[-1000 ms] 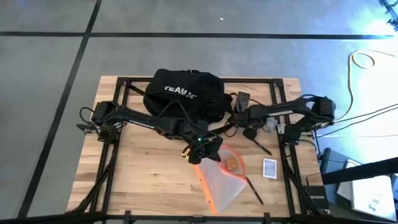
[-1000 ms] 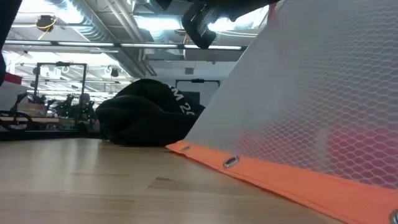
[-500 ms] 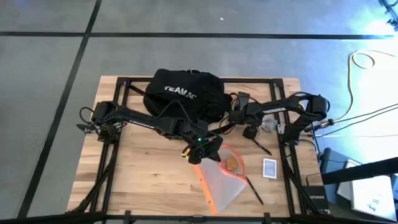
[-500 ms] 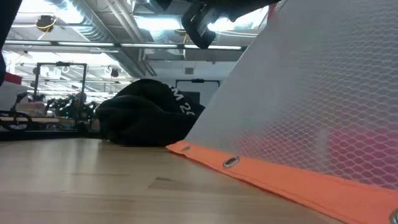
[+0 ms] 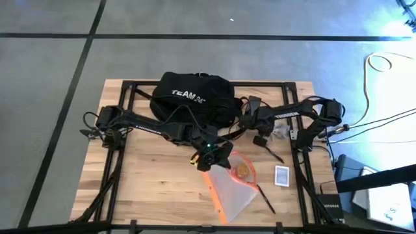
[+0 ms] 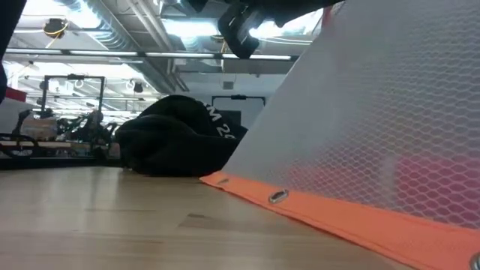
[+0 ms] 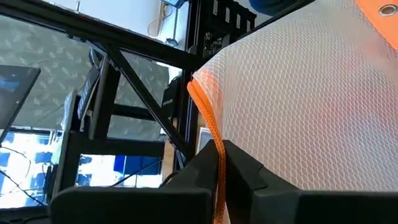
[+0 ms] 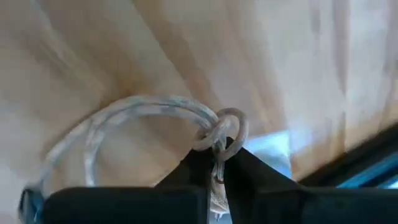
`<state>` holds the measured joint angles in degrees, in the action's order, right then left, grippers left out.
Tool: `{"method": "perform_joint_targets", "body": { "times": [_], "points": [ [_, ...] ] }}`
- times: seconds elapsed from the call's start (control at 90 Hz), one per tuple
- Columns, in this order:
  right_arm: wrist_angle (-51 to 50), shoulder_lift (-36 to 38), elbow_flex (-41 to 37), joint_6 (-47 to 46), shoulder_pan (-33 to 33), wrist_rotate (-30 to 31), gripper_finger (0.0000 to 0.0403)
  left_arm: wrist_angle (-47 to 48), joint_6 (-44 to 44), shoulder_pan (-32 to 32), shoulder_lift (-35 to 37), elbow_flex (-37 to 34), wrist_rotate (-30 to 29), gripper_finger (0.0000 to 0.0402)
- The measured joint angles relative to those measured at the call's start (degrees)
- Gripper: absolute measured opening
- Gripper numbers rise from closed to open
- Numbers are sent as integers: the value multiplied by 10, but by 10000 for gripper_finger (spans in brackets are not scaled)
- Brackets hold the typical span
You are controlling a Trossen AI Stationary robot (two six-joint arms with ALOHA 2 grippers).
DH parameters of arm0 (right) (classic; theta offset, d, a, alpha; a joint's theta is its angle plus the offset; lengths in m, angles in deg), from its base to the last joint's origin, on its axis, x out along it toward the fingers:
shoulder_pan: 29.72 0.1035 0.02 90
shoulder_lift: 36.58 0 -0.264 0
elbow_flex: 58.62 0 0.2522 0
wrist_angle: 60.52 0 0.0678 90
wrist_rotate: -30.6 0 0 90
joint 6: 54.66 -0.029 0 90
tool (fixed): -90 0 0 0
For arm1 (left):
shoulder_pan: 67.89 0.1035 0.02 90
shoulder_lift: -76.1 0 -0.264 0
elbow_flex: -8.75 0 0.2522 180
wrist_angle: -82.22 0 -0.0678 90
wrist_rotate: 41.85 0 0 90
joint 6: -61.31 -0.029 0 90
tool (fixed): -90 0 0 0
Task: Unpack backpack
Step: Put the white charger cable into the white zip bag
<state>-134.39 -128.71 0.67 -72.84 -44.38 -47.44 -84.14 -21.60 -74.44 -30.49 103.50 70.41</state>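
Backpack first: the large black soft fabric backpack (image 5: 192, 99) with white "TEAM 24" lettering showing sits slumped at the far middle of the light wooden table (image 5: 146, 179), and in the low view it is a dark mound (image 6: 176, 139) behind everything else.

Nearer the front, the left gripper (image 5: 213, 155) hangs over the middle of the table, its fingers pinched tight on the orange edge of a translucent mesh pouch with orange trim (image 5: 231, 185). From that arm's wrist camera the orange seam (image 7: 211, 134) runs straight down between the two dark fingers (image 7: 186, 180). The pouch slopes from the claw down to the tabletop, and in the low view its mesh wall and orange band (image 6: 337, 214) fill the right side. Something rounded and orange-brown (image 5: 242, 169) shows through the mesh.

The right gripper (image 5: 258, 138) is just beside the backpack's right flank, low over the wood. Its wrist camera shows the fingers (image 8: 249, 171) closed on a pale, whitish looped cord (image 8: 155, 118), nipped where the loop curls.

A small white card (image 5: 282, 175) lies flat to the right of the pouch, and a thin dark pen-like stick (image 5: 266, 198) lies just beside the pouch's lower right edge.
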Motion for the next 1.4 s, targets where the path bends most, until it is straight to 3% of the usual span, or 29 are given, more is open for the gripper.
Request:
{"method": "perform_joint_targets", "body": {
  "times": [0.2,0.422,0.644,0.767,1.089,1.278,1.4],
  "points": [
    [-15,95,45,-39,13,31,15,0,3,0,0,0,0,0],
    [-42,237,95,-114,72,58,6,11,3,1,0,0,-5,0],
    [106,349,84,-187,206,58,7,10,-2,1,0,0,-5,0],
    [251,353,54,-177,298,83,7,10,-3,1,0,0,-5,0],
    [402,300,-53,-237,482,337,7,8,-13,1,0,0,-6,0],
    [485,274,-78,-227,543,354,7,7,-17,3,0,0,-5,0],
    [505,245,-78,-225,552,300,7,6,-17,4,0,0,-5,0]
  ]
}}
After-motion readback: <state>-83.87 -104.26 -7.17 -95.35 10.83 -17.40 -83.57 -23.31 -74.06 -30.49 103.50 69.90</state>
